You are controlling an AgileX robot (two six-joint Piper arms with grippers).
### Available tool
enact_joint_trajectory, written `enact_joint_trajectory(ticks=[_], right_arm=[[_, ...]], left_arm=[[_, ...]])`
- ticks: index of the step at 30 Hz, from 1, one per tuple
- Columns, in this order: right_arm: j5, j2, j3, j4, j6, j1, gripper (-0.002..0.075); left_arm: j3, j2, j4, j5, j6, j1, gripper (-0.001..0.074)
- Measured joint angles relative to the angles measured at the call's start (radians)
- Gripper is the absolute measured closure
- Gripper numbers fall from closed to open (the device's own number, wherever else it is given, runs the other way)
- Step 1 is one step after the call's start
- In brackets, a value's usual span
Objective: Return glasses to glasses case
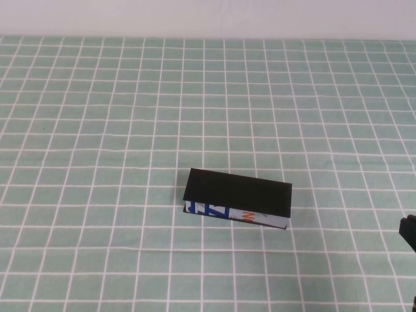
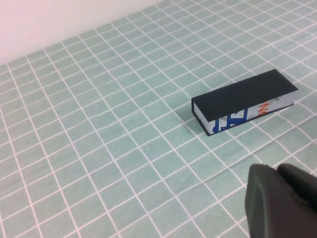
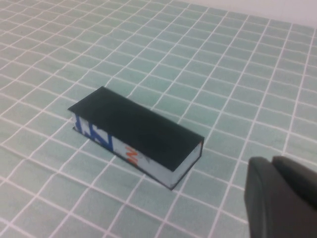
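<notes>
The glasses case (image 1: 237, 194) lies shut on the green checked cloth near the table's middle, black lid on top, its white front edge printed in blue and orange facing me. It also shows in the left wrist view (image 2: 245, 99) and the right wrist view (image 3: 136, 130). The glasses are not in view anywhere. My left gripper (image 2: 277, 167) is shut and empty, held back to the case's left, out of the high view. My right gripper (image 3: 271, 161) is shut and empty, to the case's right; only a dark corner of it (image 1: 408, 233) shows at the high view's right edge.
The green cloth with white grid lines (image 1: 117, 130) covers the whole table. A pale wall (image 1: 208, 16) runs along the far edge. No other objects are in view.
</notes>
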Motion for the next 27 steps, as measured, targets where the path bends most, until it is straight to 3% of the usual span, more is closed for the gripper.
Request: enact_joint_trajectory(ticks=[27], right_arm=[[0.275, 0.0, 0.0, 0.0, 0.0, 0.0, 0.0739]], left_arm=[[0.0, 0.0, 0.0, 0.0, 0.0, 0.0, 0.0737]])
